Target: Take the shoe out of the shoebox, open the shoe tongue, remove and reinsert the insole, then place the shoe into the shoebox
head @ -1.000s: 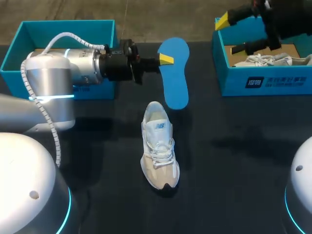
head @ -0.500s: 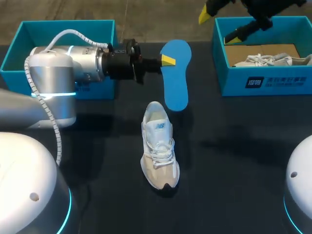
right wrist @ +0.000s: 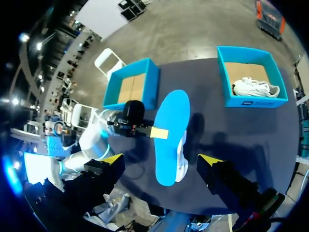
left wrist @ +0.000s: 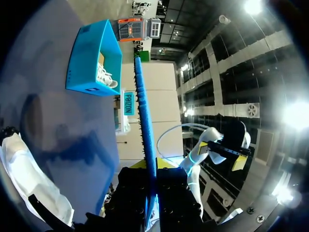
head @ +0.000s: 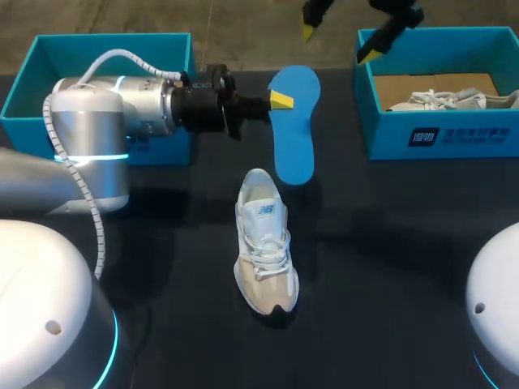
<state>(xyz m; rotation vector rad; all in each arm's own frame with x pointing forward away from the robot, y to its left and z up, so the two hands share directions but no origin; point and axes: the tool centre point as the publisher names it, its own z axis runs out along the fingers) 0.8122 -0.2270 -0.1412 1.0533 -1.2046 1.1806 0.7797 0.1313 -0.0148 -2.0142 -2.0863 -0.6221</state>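
Shoebox holds shoe; insole in left gripper.

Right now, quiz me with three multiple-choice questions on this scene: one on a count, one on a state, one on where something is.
1. How many blue shoeboxes are on the table? A one; B two; C three.
2. The right claw is: A open, holding nothing; B shut, holding nothing; C shut on a shoebox wall.
3. The blue insole is: A in a shoebox; B in the left claw; C in the right claw.
Answers: 1 B, one box stands at each side of the table. 2 A, its yellow tips stand wide apart in the air. 3 B, the left claw's fingers pinch the insole's edge.
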